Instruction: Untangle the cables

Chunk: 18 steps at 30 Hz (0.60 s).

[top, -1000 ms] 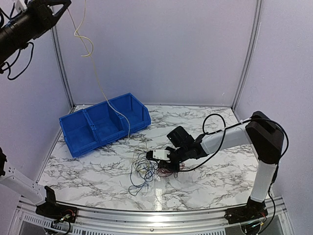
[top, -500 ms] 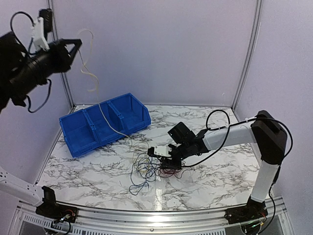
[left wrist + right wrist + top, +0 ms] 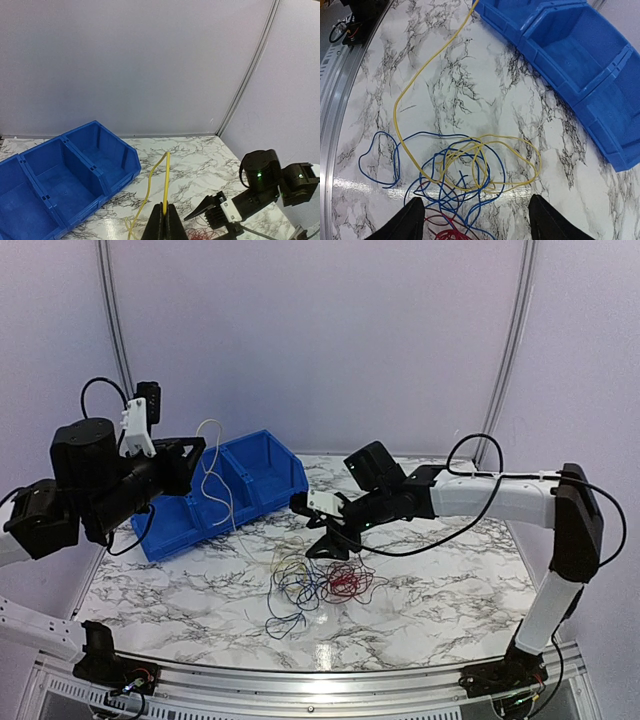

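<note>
my left hand (image 3: 164, 207) is pinched shut on a single yellow wire (image 3: 166, 175), held up in the air over the left side of the desk (image 3: 430, 590); the wire stands up between my fingers, bends over and drops away in a loose curve. from above it reads whitish and loops down in front of the blue bin (image 3: 255, 475), which sits at the far left corner of the desk with its three compartments open to the top

my right hand (image 3: 475, 200) hangs above the middle of the desk with its fingers (image 3: 410, 220) spread wide apart and nothing between them. straight below lies the heap of cables (image 3: 465, 170), flat on the marbled top, between the centre and the near edge. the yellow wire comes in from the bin's side, sweeps round and coils through the heap. blue wires (image 3: 375, 150) loop out towards the near left, one loop lying clear of the rest, and red wires (image 3: 345, 582) bunch on the right side of the heap, under my right hand
</note>
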Available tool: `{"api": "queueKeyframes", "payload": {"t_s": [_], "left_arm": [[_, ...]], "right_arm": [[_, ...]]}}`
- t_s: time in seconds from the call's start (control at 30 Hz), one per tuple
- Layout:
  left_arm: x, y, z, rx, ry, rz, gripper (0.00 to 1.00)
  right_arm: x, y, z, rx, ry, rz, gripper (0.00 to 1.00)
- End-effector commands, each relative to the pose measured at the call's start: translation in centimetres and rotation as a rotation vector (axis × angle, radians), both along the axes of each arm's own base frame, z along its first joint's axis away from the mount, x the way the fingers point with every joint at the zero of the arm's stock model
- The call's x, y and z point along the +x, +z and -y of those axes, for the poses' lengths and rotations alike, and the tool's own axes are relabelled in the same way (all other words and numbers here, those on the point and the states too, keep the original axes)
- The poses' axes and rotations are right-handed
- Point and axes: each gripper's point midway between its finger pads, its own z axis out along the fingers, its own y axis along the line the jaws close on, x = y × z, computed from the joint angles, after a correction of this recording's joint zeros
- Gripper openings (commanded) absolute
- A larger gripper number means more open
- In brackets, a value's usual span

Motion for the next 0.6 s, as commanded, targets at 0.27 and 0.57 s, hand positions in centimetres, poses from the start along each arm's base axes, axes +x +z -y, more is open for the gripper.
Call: {"api": "queueKeyframes", "payload": {"t_s": [0.27,0.57], "left_arm": [[-0.7,2.6,-1.5,-0.177,0.012,0.031,0.00],[-0.5,2.0,-2.3,-0.155,0.049,0.037,0.08]], "right_arm": [[-5.7,-1.7,-4.3,0.002,0.195,-0.172,0.80],[-1.5,2.7,-6.4,0.084,0.039,-0.054,0.00]]}}
